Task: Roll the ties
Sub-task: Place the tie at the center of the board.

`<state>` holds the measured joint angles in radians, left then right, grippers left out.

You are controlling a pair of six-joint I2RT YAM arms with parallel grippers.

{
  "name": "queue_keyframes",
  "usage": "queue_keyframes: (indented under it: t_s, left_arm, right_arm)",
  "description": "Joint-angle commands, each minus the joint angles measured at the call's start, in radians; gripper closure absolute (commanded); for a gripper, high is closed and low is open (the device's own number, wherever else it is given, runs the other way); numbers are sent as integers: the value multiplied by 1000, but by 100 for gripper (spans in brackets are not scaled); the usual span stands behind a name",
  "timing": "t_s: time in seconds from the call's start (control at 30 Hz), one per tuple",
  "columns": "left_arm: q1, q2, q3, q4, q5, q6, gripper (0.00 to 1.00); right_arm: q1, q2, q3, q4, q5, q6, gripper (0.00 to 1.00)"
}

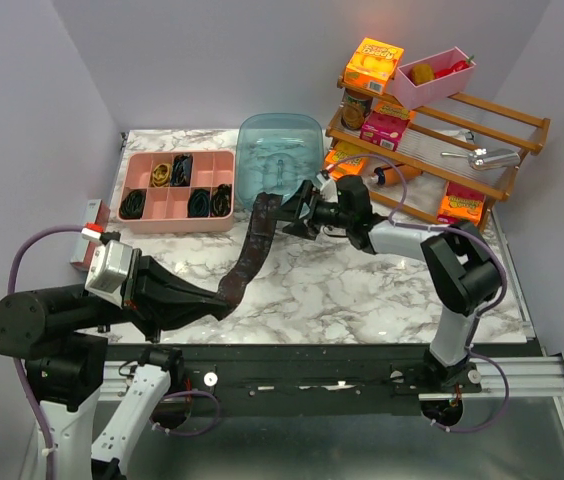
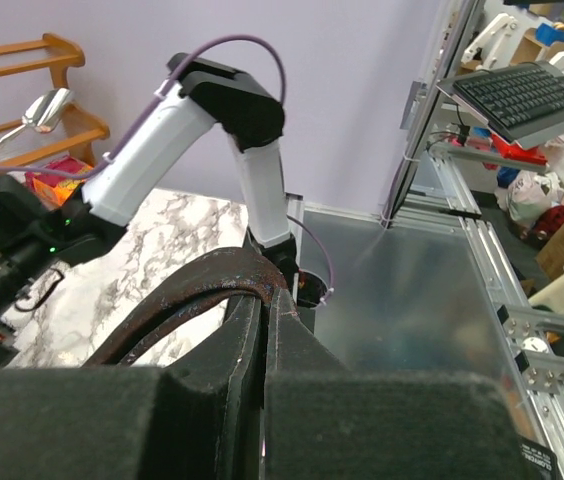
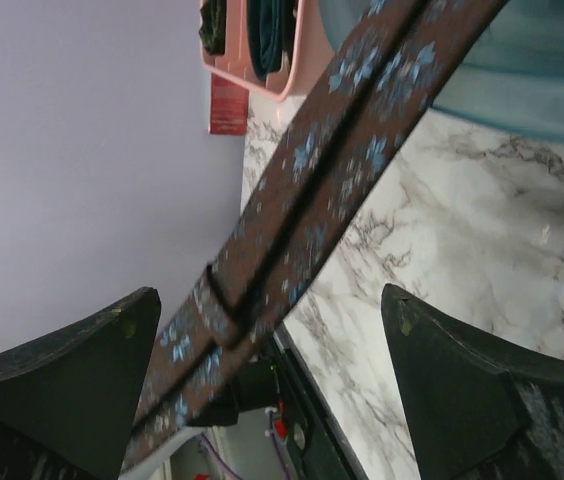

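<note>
A dark brown tie (image 1: 250, 250) with small blue flowers hangs in a band over the marble table (image 1: 362, 290). My left gripper (image 1: 220, 302) is shut on its upper end. In the left wrist view the tie (image 2: 187, 290) arches out of the closed left gripper (image 2: 264, 292). Beside the tie's lower, wide end my right gripper (image 1: 290, 212) stands open. In the right wrist view the tie (image 3: 342, 170) runs diagonally between the spread fingers (image 3: 72, 380) of the right gripper (image 3: 270, 298), nearer the left one, and neither finger presses on it. Rolled ties (image 1: 199, 203) lie as dark coils in a pink tray (image 1: 184, 226).
A blue translucent tub (image 1: 280, 150) stands upside down behind the right gripper. A wooden rack (image 1: 492, 130) with snack boxes, a metal scoop and a pink bin fills the back right. A small red and white box (image 1: 87, 240) sits at the table's left edge.
</note>
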<state>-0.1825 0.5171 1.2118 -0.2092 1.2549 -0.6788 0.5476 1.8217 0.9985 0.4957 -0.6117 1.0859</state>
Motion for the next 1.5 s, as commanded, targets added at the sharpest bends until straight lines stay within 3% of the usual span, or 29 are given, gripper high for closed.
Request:
queue_keyframes:
  t_s: [0.0, 0.3, 0.5, 0.6, 0.67, 0.73, 0.77, 0.83, 0.93, 1.47]
  left_arm:
    - [5, -23, 6, 37, 54, -34, 100]
    - [5, -29, 2, 45, 61, -34, 100]
    - [5, -38, -9, 65, 58, -53, 100]
    - [5, -52, -24, 97, 54, -76, 100]
    - [5, -63, -38, 138, 51, -125, 100]
    - [5, -65, -43, 172, 54, -140, 100]
    - [5, -69, -41, 172, 54, -140, 100]
    - [5, -72, -44, 174, 49, -139, 100]
    - [5, -75, -47, 175, 46, -137, 100]
    - [5, -49, -37, 143, 18, -88, 100]
  right_arm:
    - [9, 91, 98, 14, 10, 45, 0]
    - [40, 206, 232, -109, 33, 23, 1]
    - [46, 284, 250, -65, 38, 57, 12]
    - [51, 315, 247, -10, 30, 80, 28]
    - [55, 329, 253, 0, 30, 86, 43]
    - [61, 335, 261, 1, 29, 89, 69]
    - [64, 340, 262, 0, 29, 88, 75]
    - [68, 346, 255, 1, 26, 88, 85]
    - [68, 329, 232, 26, 24, 82, 93]
    - [64, 122, 184, -123, 61, -78, 99]
